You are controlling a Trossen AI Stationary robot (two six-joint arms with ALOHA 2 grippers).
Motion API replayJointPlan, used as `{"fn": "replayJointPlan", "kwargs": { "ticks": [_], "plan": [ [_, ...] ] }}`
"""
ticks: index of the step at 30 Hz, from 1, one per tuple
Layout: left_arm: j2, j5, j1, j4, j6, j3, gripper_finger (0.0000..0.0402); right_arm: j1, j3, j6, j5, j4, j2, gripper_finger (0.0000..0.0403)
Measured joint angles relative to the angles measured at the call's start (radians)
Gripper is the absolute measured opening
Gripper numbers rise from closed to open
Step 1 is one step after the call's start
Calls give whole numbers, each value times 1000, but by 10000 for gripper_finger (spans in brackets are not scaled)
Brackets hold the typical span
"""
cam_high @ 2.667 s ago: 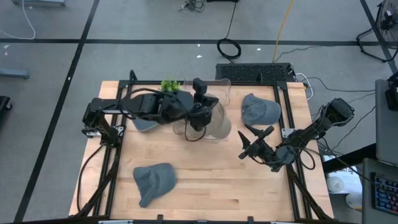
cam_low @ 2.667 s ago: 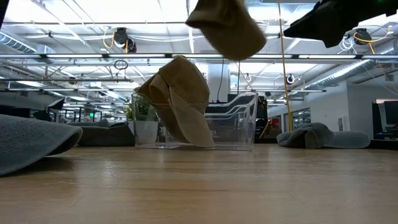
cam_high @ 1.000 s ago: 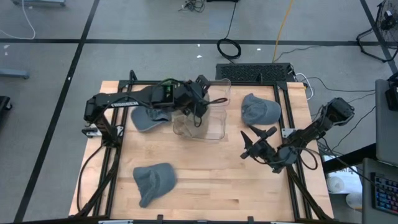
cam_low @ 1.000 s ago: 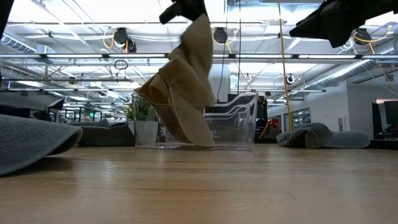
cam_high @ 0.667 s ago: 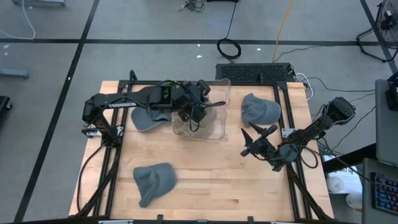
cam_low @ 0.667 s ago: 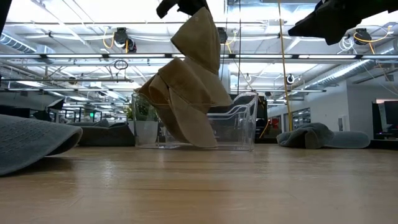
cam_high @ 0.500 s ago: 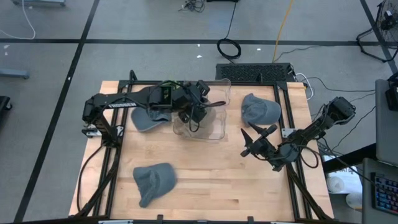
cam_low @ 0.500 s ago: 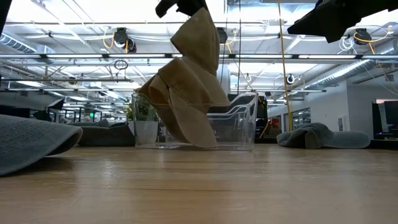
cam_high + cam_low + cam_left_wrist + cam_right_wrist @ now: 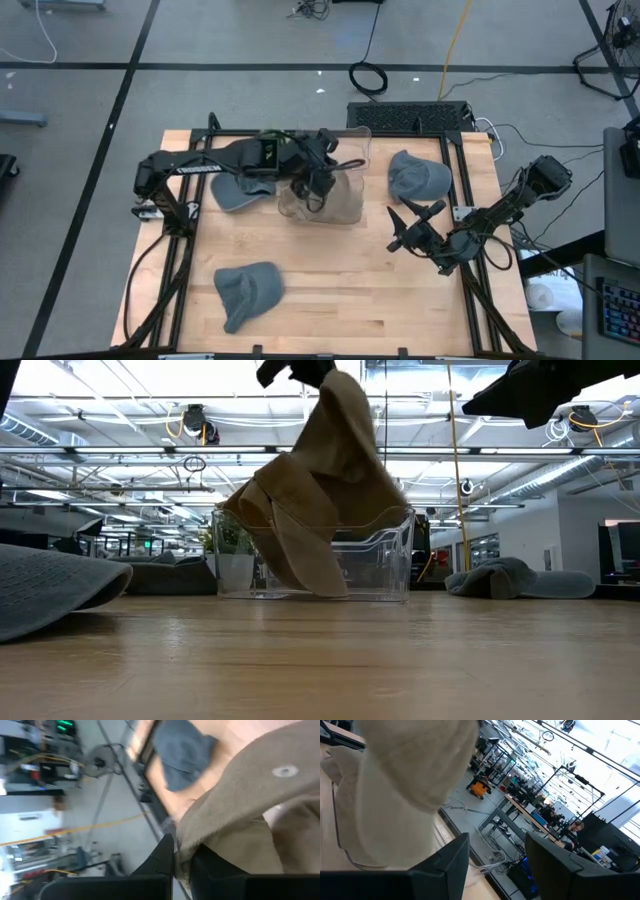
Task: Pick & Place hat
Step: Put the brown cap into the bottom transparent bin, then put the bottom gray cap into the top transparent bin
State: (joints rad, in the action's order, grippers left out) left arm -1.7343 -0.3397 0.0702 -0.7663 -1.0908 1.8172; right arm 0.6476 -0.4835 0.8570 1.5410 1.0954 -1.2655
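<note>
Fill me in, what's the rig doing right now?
The left tool is shut on a tan hat and holds it over the clear bin at the back of the table. Another tan hat is draped in the bin. The right tool hangs open and empty above the table's right side. Three grey hats lie loose on the wood: front left, behind the left arm, back right.

high view: overhead, straight down, whole table [image 9: 330,300]. low view: tabletop level, facing room. wrist views: close, along fingers. high and low share clear bin [image 9: 345,205] [image 9: 380,560], tan hat [image 9: 340,450] [image 9: 260,795].
</note>
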Motion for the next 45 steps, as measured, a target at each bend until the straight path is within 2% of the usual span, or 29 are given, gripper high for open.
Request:
{"fn": "replayJointPlan", "kwargs": {
  "ticks": [7,15,24,28,30,37,42,45],
  "plan": [
    [-26,2,0,-25,16,-1,24,0,0,-1,0,0,0,183],
    [-108,51,1,-69,-38,-1,24,7,0,-4,1,0,0,183],
    [-181,51,1,-97,-35,-18,24,16,0,15,2,0,0,183],
    [-180,41,0,-91,29,-34,24,16,0,19,1,0,-1,183],
    [-180,23,0,-91,116,-29,41,15,0,19,1,0,-1,183],
    [-180,-6,-19,-81,260,8,162,8,0,-5,2,6,-1,183],
    [-131,-37,-68,-44,470,23,231,8,0,-7,29,7,-1,183],
    [-82,-7,-99,-50,611,23,266,9,0,-7,29,7,-1,183]
  ]
}}
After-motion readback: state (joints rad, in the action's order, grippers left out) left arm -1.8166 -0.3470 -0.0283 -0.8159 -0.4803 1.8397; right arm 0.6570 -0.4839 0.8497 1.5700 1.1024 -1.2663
